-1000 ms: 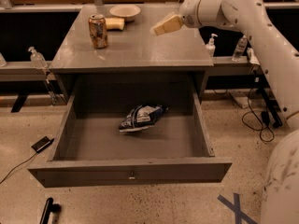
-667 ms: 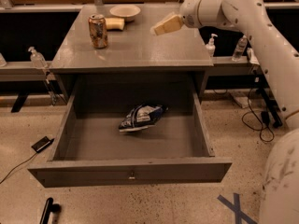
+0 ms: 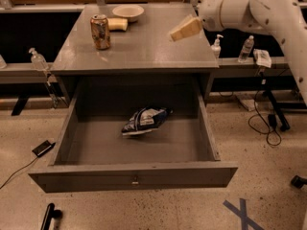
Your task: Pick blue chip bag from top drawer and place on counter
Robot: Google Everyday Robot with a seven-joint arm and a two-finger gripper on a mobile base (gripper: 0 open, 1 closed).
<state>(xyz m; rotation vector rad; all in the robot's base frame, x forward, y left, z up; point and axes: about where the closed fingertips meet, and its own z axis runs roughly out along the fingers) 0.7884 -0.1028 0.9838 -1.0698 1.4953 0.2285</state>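
Note:
The blue chip bag (image 3: pixel 146 120) lies crumpled on the floor of the open top drawer (image 3: pixel 134 175), near its middle and a little toward the back. The grey counter (image 3: pixel 144 47) is right above the drawer. My gripper (image 3: pixel 183 29), with tan fingers on a white arm, hovers above the counter's right side. It is well above and behind the bag, it points left, and it holds nothing that I can see.
A brownish drink can (image 3: pixel 100 31) stands on the counter's left side, with a white bowl (image 3: pixel 127 12) and a pale sponge-like block (image 3: pixel 117 24) behind it. Bottles (image 3: pixel 246 49) stand on a ledge to the right. Cables lie on the floor at right, and a dark device (image 3: pixel 42 148) lies at left.
The gripper has shifted a little to the right at about the same height over the counter. The bag, drawer and can have not moved.

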